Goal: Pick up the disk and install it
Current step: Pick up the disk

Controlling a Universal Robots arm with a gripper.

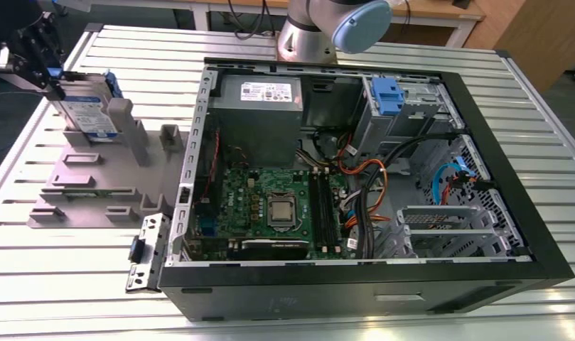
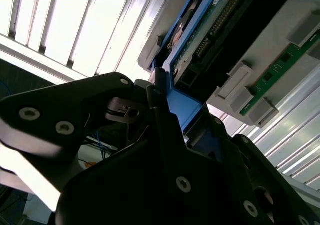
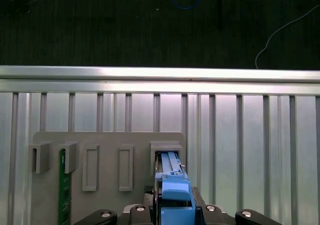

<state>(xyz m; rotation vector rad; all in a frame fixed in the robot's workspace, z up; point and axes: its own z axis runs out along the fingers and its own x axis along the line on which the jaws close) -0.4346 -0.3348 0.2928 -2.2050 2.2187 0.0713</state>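
While the disk (image 1: pixel 88 117) stands in the grey holder (image 1: pixel 97 188), the tool (image 1: pixel 48 74) clamps its blue handle

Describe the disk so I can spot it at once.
Find the open computer case, then the grey slotted holder beside it on the exterior view's left. At the holder's far end the disk stands upright at the gripper: a silver slab with a blue-and-white label and blue frame; the other blue piece sits inside the case.

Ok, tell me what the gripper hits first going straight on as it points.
The disk, its blue carrier end directly ahead of the gripper; beyond it, the grey holder. Whether they already touch is unclear.
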